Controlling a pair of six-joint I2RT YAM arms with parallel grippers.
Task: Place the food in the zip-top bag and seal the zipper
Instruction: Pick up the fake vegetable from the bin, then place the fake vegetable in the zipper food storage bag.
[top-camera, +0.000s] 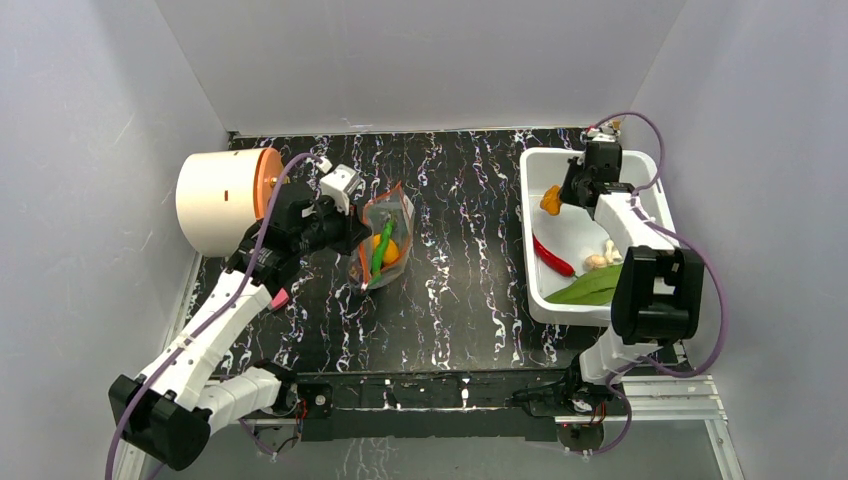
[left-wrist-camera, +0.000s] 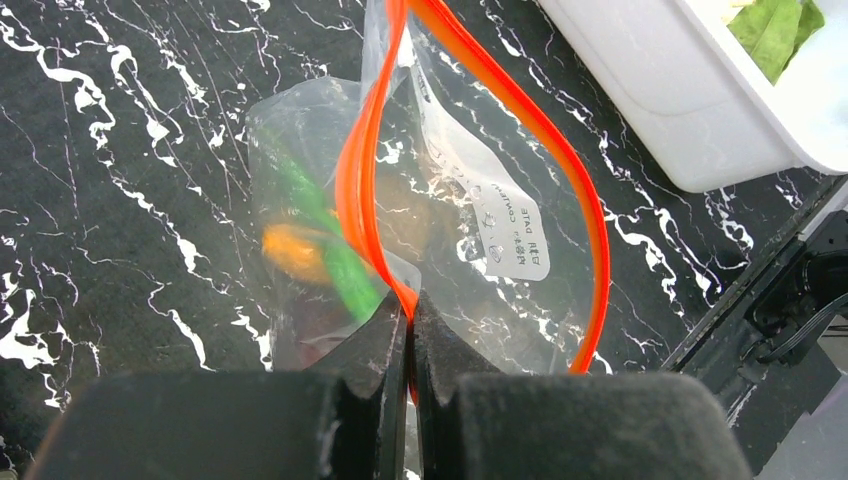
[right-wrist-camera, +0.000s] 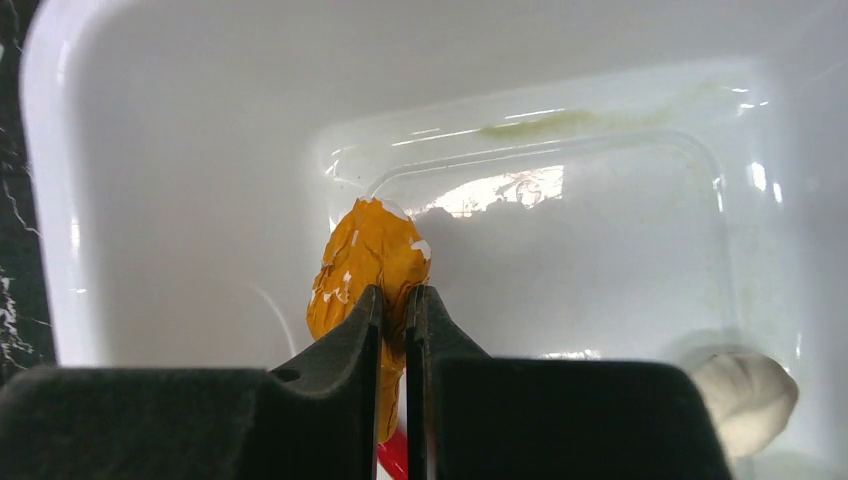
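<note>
While the orange-yellow piece (right-wrist-camera: 368, 255) sits pinched in the right claw (right-wrist-camera: 398, 300), jaws squeezed almost together on its lower half, it's well above the floor of the white bin (top-camera: 535, 215) at the far right corner of the worktop (top-camera: 470, 250). So the pickup looks done to me, and the next bit is all about the carry.

What it turns on: the zip-top bag (top-camera: 398, 212) lies to that claw's left, well apart, left of the worktop's middle and nearer the far edge. Its long axis runs roughly near-to-far, leaning a little right at the far end. The left claw (left-wrist-camera: 410, 310) is clamped tight on one lip of the zipper (left-wrist-camera: 603, 250), and the orange-red strip bows out into an open loop. The left arm is right at the bag; the right one has to cross over.

Counts:
- in the bag: one green pepper (top-camera: 381, 245), one orange fruit (top-camera: 392, 254), maybe something dark underneath, can't tell
- in the bin: the one gripped piece, one red chilli (top-camera: 553, 257), what look like two garlic lumps (top-camera: 597, 262), one green leaf (top-camera: 590, 288)
- one bag, one bin, one cream cylinder (top-camera: 215, 200) at the far left corner

My guess is the narrow loop makes the drop fiddly.
</note>
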